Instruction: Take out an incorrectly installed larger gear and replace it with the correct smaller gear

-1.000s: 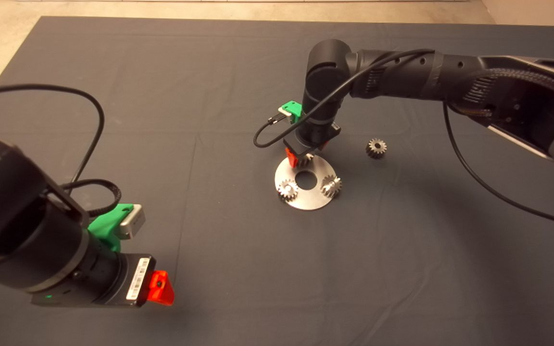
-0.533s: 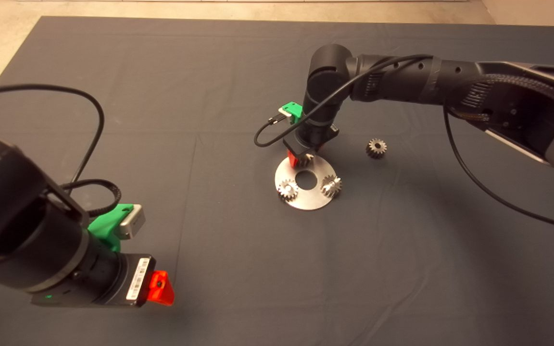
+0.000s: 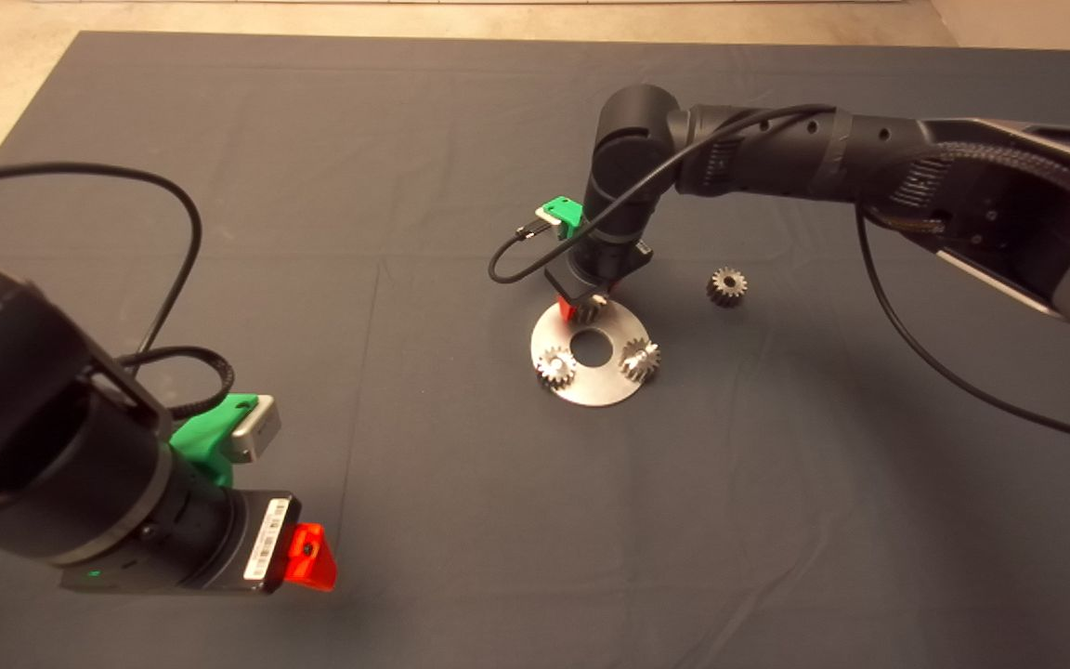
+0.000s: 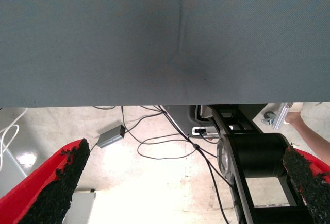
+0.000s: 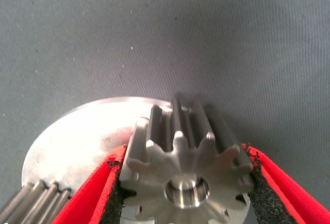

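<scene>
Spotted the right gripper (image 3: 581,305) down over the far rim of the steel disc (image 3: 591,388), roughly mid-desk and a bit toward the right edge. Pads pinched on opposite sides of the larger gear (image 5: 188,170), squeezing across the teeth. Couldn't tell whether it was seated on the disc or just lifted off it.

Handling guess:
- Solid steel, so probably heavy for its size and totally stiff. No worry about crushing it.
- Smooth metal teeth against rough black pads, so probably decent grip, but only on the tooth tips. Could twist or slip if pulled at an angle.
- Best held right across the middle, flank to flank, and lifted straight up.
- Same deal for the smaller gear (image 3: 727,286), just lighter and with less to grab. Found it lying alone on the desk, near the disc on the right-edge side and apart from it.

Counted four gears: one larger, one smaller dull one, plus two shiny gears (image 3: 555,367) (image 3: 640,360) on the near half of the disc. One disc, one centre hole.

Left gripper (image 3: 310,556) parked by the near left corner, fingers (image 4: 62,175) spread wide with nothing between them.
</scene>
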